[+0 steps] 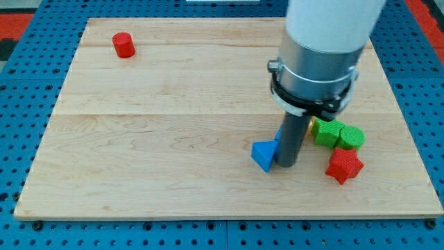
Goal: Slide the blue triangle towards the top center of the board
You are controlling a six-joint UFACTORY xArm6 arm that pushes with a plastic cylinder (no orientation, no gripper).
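Note:
The blue triangle [263, 155] lies on the wooden board [173, 139] at the lower right of centre. My tip [285, 164] rests on the board right against the triangle's right side. The rod and the arm's grey body above it hide part of the board behind. A sliver of another blue piece [279, 132] shows just left of the rod, mostly hidden.
A red cylinder [123, 45] stands near the board's top left. To the right of my tip lie a green block [327, 132], another green block [352, 137], a red star-shaped block [344, 165] and a yellow sliver [313, 126] behind the rod.

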